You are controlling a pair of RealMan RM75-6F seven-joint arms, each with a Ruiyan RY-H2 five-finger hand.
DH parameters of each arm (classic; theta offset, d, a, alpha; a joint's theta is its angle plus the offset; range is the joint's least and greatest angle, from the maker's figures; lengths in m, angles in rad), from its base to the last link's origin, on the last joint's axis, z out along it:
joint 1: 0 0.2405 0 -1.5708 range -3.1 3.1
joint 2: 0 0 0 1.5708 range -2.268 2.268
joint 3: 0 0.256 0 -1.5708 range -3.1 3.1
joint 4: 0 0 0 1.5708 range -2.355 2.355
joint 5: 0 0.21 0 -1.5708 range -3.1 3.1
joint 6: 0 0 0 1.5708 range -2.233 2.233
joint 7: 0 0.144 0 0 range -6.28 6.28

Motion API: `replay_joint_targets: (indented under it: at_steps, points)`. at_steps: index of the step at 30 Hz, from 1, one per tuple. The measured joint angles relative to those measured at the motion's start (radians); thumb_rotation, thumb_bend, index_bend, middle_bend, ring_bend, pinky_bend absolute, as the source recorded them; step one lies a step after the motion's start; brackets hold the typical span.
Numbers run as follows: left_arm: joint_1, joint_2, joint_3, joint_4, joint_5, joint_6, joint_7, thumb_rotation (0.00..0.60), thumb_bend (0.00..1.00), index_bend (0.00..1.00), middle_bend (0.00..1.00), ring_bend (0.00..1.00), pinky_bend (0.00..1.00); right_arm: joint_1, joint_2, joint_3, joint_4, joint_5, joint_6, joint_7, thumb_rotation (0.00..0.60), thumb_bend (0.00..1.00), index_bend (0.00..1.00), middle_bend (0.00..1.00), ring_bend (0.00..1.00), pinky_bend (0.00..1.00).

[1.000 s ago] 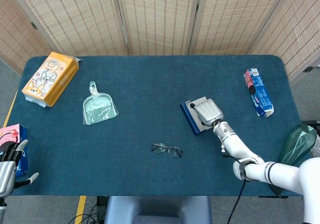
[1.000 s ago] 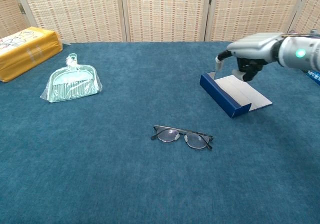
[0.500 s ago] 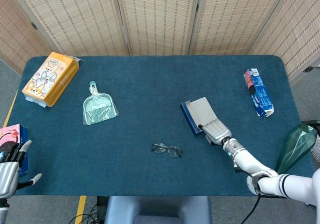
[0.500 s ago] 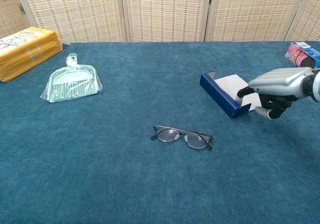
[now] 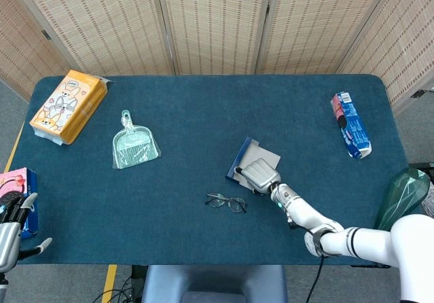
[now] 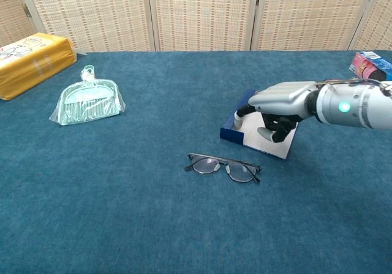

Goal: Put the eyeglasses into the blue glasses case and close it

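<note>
The eyeglasses (image 5: 226, 203) (image 6: 223, 165) lie folded open on the blue cloth near the table's front edge. Just behind and to their right lies the open blue glasses case (image 5: 249, 152) (image 6: 233, 127), its white inside facing up. My right hand (image 5: 259, 175) (image 6: 278, 105) sits over the case's near end. A fingertip is by the blue wall and its thumb is over the white lining, pushing the case. My left hand (image 5: 10, 232) hangs off the table's front left corner with fingers spread and nothing in it; it is outside the chest view.
An orange tissue box (image 5: 68, 105) (image 6: 30, 62) and a bagged green dustpan (image 5: 134, 144) (image 6: 89, 99) lie at the left. A blue snack pack (image 5: 350, 124) (image 6: 370, 65) lies at the far right. A pink box (image 5: 17, 184) sits at the left edge.
My right hand came from the case's far end to its near end. It then swung the case leftward and turned it, bringing it closer to the eyeglasses. The eyeglasses stayed put.
</note>
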Motion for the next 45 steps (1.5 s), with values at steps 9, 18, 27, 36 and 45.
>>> replay_joint_targets:
  at_steps: [9,18,27,36,45]
  points:
    - [0.011,0.004,0.001,0.01,-0.005,0.007,-0.014,0.6,0.16,0.09,0.15,0.11,0.28,0.08,-0.071,0.056,0.092,0.151,-0.002,-0.066,0.6,0.67,0.1,1.0,1.0,0.84]
    - [0.019,0.0,0.004,0.02,-0.009,0.007,-0.022,0.6,0.16,0.09,0.15,0.11,0.28,0.07,0.056,0.061,-0.015,0.126,0.025,-0.049,0.6,0.72,0.1,1.0,1.0,0.84]
    - [0.03,0.009,0.005,0.004,-0.007,0.023,-0.012,0.6,0.16,0.09,0.15,0.11,0.28,0.133,-0.038,0.061,0.168,0.235,-0.04,-0.08,0.6,0.75,0.1,1.0,1.0,0.84]
    - [0.042,0.009,0.006,0.01,-0.021,0.022,-0.017,0.6,0.16,0.09,0.15,0.11,0.28,0.205,-0.162,0.0,0.399,0.423,-0.144,-0.148,0.6,0.79,0.23,1.0,1.0,0.84]
    - [0.035,-0.004,0.003,0.028,-0.017,0.01,-0.028,0.6,0.16,0.09,0.15,0.11,0.28,0.173,-0.085,-0.042,0.309,0.434,-0.119,-0.133,0.6,0.8,0.4,1.0,1.0,0.84]
